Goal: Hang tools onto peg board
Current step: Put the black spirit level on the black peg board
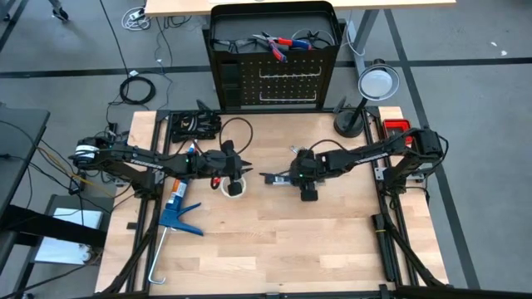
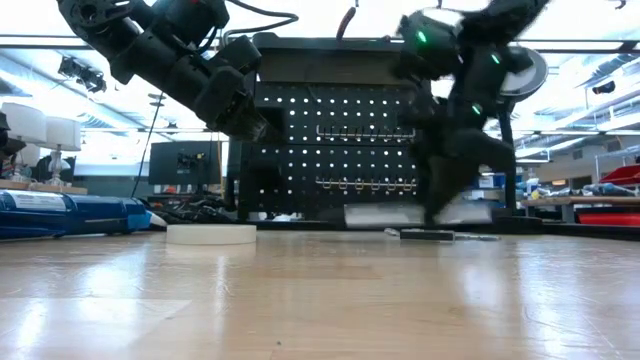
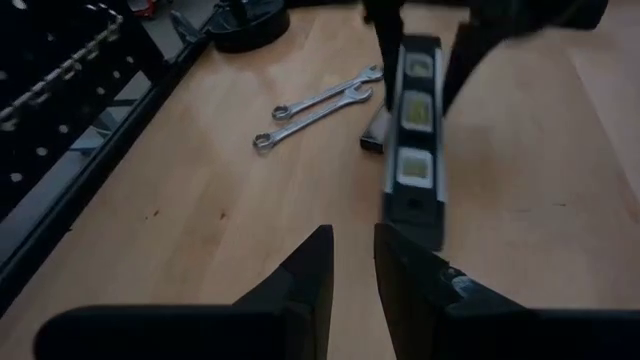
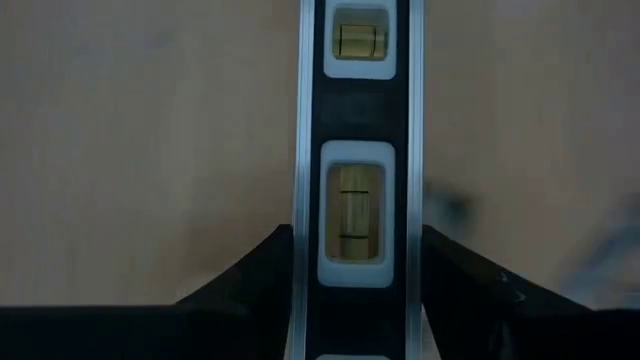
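Note:
The black bar with pale windows (image 4: 357, 200) runs lengthwise between the fingers of my right gripper (image 4: 357, 290), near the table's middle (image 1: 273, 177). My right gripper (image 1: 291, 177) is shut on it. My left gripper (image 3: 352, 255) hangs over the table to the left (image 1: 239, 169), above the white tape roll (image 1: 235, 188). Its fingers stand a narrow gap apart with nothing between them. Two silver wrenches (image 3: 320, 105) lie flat on the wood beyond the bar. The peg board (image 1: 291, 79) stands upright at the far edge. My right gripper pinches the bar's two long silver edges (image 4: 300, 250) between its two fingers, beside a middle window. The fingers come steeply from above and lie across the bar. In the low view the bar (image 2: 400, 213) shows as a pale blur just above the table.
A blue caulking gun (image 1: 174, 216) lies at the near left. A round lamp (image 1: 376, 83) stands at the far right beside the peg board. Red-handled pliers (image 1: 278, 43) lie in the box behind the board. A small dark item (image 1: 309, 193) lies under the right gripper.

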